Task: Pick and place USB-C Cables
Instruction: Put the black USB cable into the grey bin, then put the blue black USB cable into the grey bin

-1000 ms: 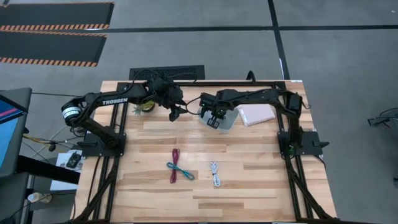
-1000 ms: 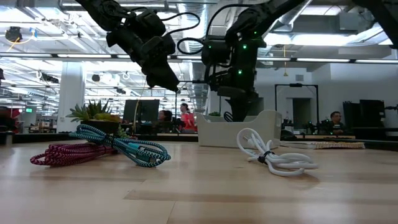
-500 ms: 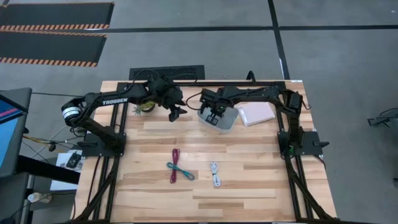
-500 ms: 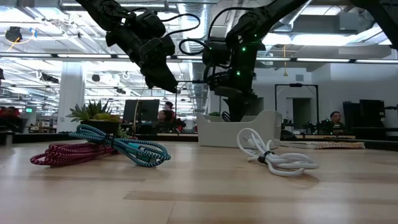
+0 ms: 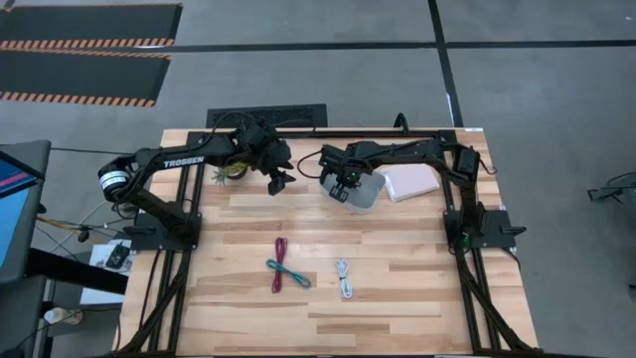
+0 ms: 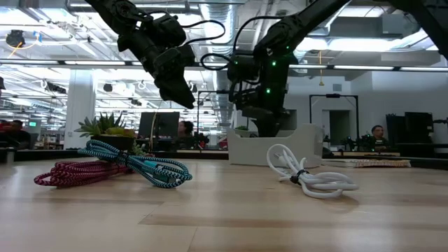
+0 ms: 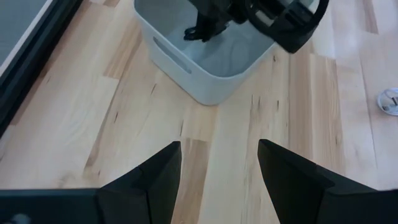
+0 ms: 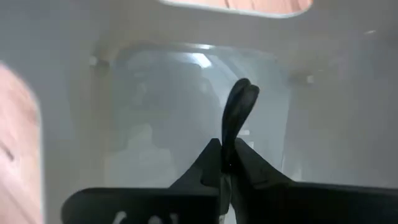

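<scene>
Black cable (image 8: 239,118) pinched in right hand (image 8: 227,163), down inside the clear bin (image 5: 370,195).
R hand's fingers look closed on the cable's looped end, though the grip may be loosening; hard to tell through the hazy bin wall. L hand (image 7: 217,171) hangs w/ fingers apart above bare worktop (image 5: 397,288), just beside the bin, holding nothing. Maroon cable (image 5: 278,265) & teal cable (image 5: 288,271) lie crossed mid-worktop; white cable (image 5: 344,278) near them, apart.
</scene>
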